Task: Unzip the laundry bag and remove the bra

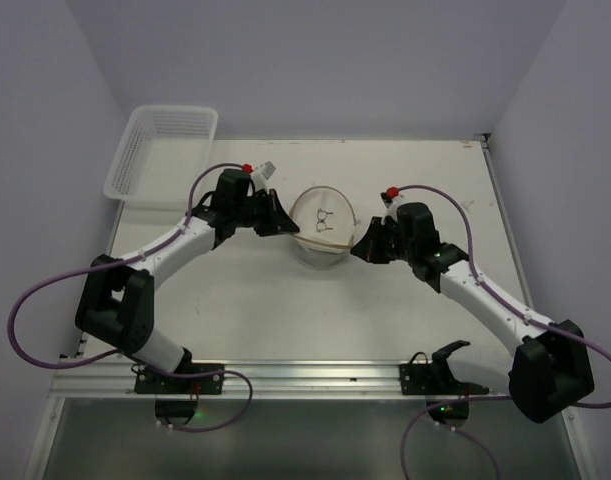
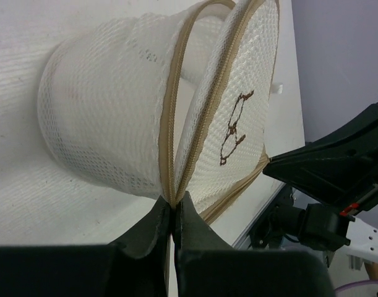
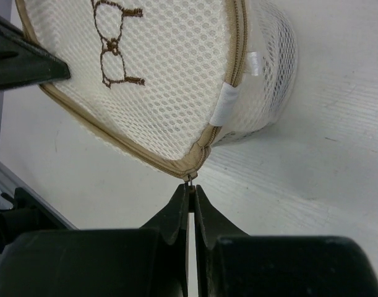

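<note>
The laundry bag (image 1: 323,228) is a round white mesh drum with a tan zipper and a bra icon on its flat top, standing mid-table. My left gripper (image 1: 283,222) is shut on the bag's tan zipper seam (image 2: 172,197) at its left side; the seam gapes open above my fingers. My right gripper (image 1: 359,248) is shut on the small metal zipper pull (image 3: 190,180) at the bag's right edge (image 3: 201,154). The lid is partly lifted from the body (image 2: 96,124). The bra does not show.
A white lattice basket (image 1: 163,152) sits at the table's back left corner. The right arm's black gripper (image 2: 337,167) shows in the left wrist view. The table's back edge meets the wall behind the bag.
</note>
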